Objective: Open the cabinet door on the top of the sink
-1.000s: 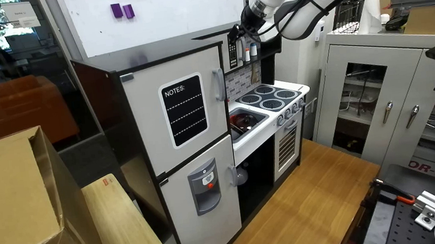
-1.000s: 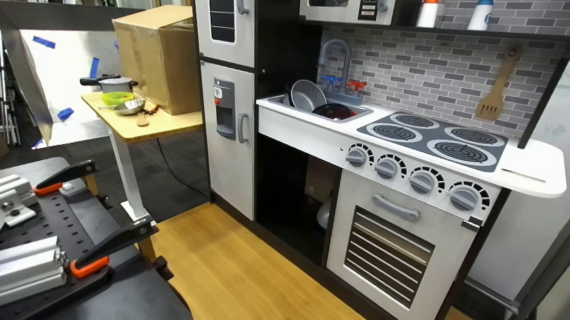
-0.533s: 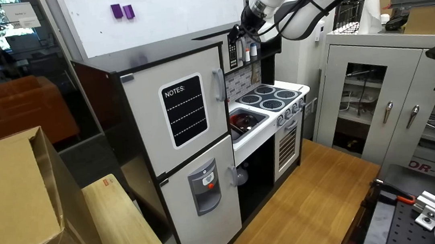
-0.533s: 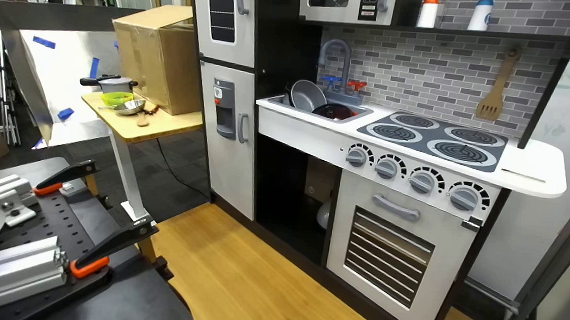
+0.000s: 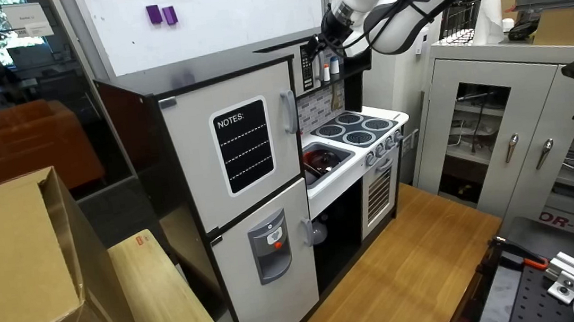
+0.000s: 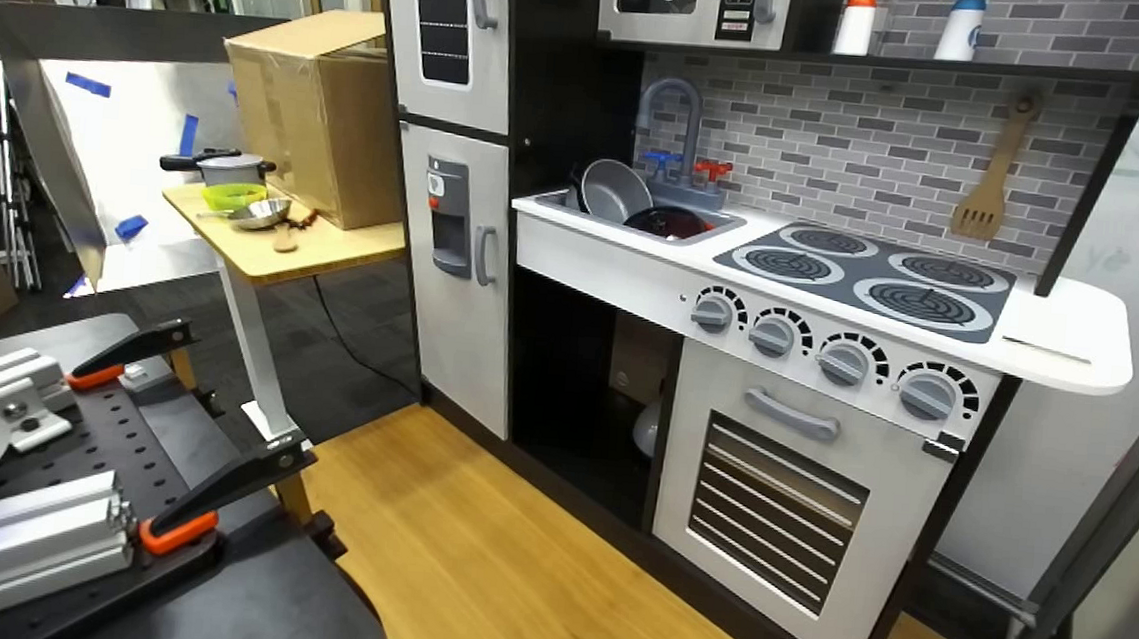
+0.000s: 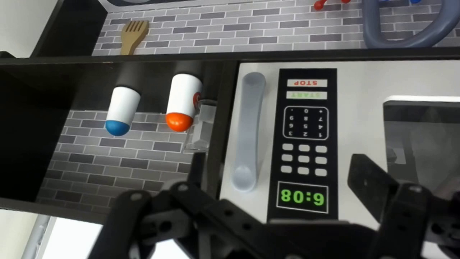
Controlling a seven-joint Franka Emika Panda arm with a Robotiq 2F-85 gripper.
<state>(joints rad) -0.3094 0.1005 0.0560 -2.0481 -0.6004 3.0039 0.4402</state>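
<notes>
Cabinet door [image 7: 363, 86]: pale, microwave style; above the sink [image 6: 724, 229], sits flush, closed.
Window [image 7: 427, 136]: in the door; dark, glossy, white-edged.
Handle [image 7: 249, 133]: grey upright bar along the door edge nearest the shelf [image 6: 1038, 74].
Keypad panel [image 7: 304, 144]: black strip beside handle; STOP, START, green 6:08, upside down in wrist view.
Gripper [image 7: 279, 169]: fingers [image 7: 370, 183] spread wide; handle and keypad panel show between them in wrist view. Contact with door: cannot tell.
Sink contents: grey pan [image 6: 617, 191] tilted on edge, dark reddish vessel [image 5: 322, 161] beside it.
Shelf contents: orange-capped shaker [image 7: 184, 95] nearer door, blue-capped shaker [image 7: 123, 108] farther, both white, upright; clear item [image 7: 203, 129] just beside the orange-capped one.
Compartment [image 6: 565, 389] under sink: brown box [image 6: 637, 359] at back; pale rounded object [image 6: 647, 430], partly hidden.
Side table [image 6: 354, 247]: grey pot [image 6: 234, 171], green bowl [image 6: 227, 197], cardboard box [image 6: 302, 130]; contents cannot be made out.
</notes>
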